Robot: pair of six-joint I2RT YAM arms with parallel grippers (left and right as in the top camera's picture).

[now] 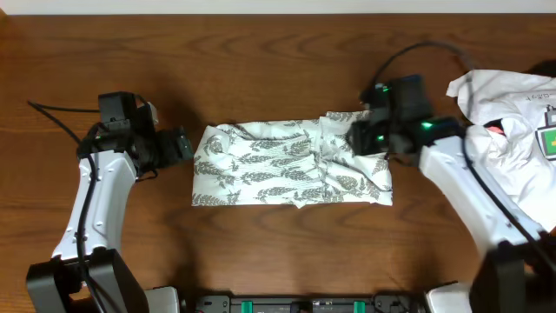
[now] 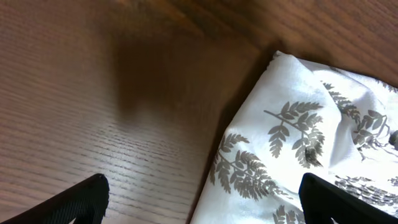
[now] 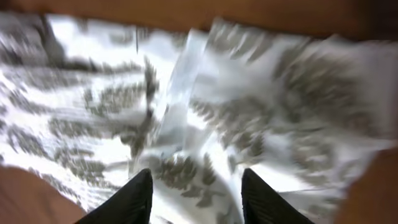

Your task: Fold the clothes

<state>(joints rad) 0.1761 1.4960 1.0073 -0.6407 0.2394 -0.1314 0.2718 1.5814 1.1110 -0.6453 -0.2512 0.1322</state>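
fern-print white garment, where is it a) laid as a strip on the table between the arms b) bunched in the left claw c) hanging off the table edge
a: the white fabric garment printed with grey-green fern leaves lies as a rumpled strip on the brown wooden table, between both arms and well inside every edge.

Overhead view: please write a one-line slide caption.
Fern-print garment lies in a band on the wooden table, right claw over one end, left claw open beside the other.
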